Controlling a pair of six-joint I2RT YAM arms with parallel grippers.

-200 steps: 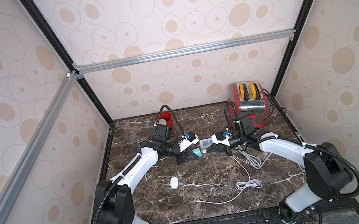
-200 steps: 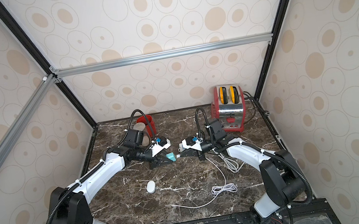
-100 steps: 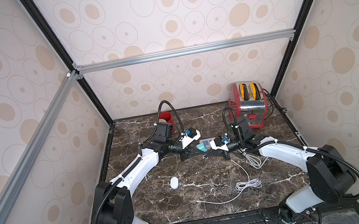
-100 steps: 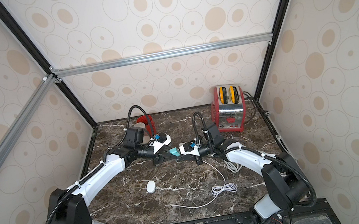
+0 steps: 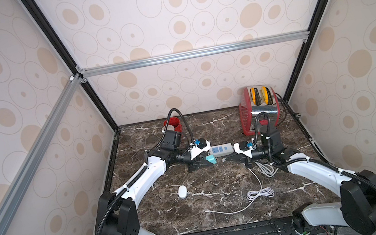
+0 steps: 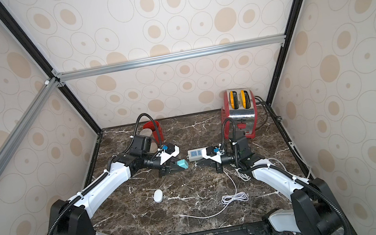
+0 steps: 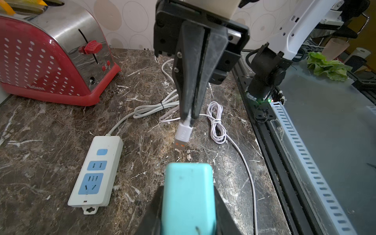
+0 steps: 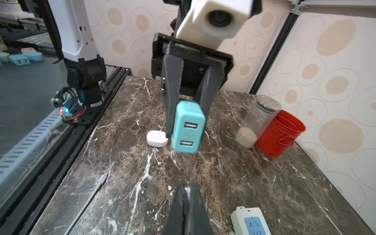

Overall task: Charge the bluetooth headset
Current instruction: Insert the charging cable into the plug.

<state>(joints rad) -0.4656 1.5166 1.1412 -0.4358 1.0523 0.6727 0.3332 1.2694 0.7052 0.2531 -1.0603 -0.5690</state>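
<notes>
Between dotted walls, on the dark marble tabletop (image 5: 172, 216), my left hand (image 5: 208, 163) grips the teal charger adapter (image 5: 210, 158), its USB ports facing my right hand (image 5: 225, 159). That hand is pinched tight on the white USB plug (image 7: 183, 134), just short of the adapter. The bluetooth headset (image 5: 182, 192) lies untouched on the marble, well apart from both hands, on my left side.

Left gripper (image 6: 178, 168) clamps teal adapter (image 6: 183, 164); bluetooth headset (image 6: 158, 195) lies well apart, untouched.
</notes>
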